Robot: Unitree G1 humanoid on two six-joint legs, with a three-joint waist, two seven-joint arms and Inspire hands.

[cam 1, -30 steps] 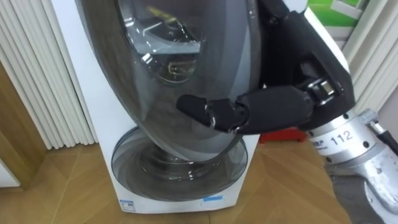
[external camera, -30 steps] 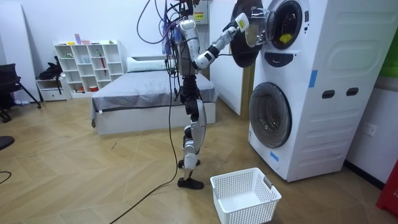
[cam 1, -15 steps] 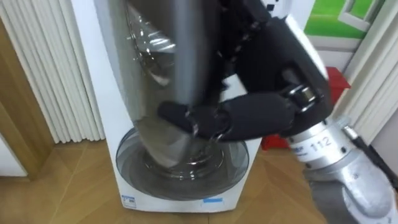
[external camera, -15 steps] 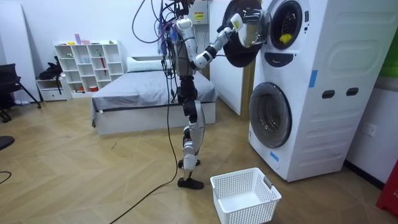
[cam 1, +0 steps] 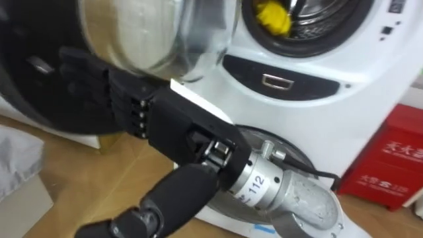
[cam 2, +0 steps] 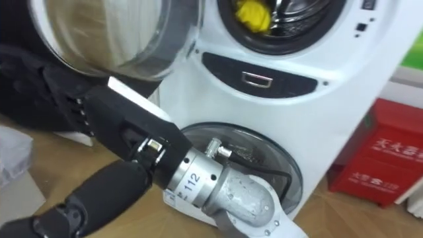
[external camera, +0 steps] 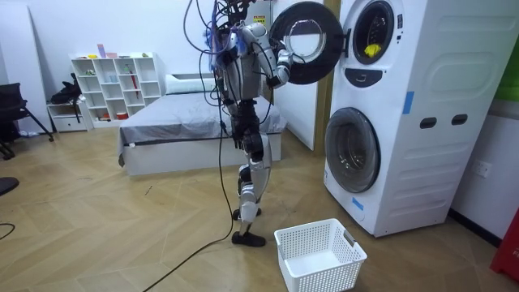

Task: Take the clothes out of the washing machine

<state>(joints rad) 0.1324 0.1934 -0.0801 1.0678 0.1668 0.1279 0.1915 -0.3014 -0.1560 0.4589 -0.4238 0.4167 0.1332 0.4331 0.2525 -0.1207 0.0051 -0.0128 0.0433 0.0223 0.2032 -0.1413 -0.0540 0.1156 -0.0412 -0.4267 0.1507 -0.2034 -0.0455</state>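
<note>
A yellow cloth (cam 1: 272, 16) lies in the drum of the upper washing machine (external camera: 389, 49), which is stacked on a second one. Its round glass door (cam 1: 145, 33) stands swung wide open, to the room view's left of the machine (external camera: 306, 40). My right hand (cam 1: 178, 125) is open, its straight fingers (cam 1: 86, 73) lying against the door's dark rim and the thumb stretched out below. The hand is well left of the drum and apart from the cloth. In the room view I stand upright before the machines, with the right arm raised to the door.
The lower machine's door (cam 2: 264, 149) is closed. A white laundry basket (external camera: 318, 255) stands on the wooden floor in front of the machines. A red box (cam 1: 390, 158) sits by the machine's right side. A bed (external camera: 178, 122) and white shelves (external camera: 113, 77) stand behind me.
The upper door has swung from part open to wide open with my right hand on it. My body and head turned, so the drum and yellow cloth now show.
</note>
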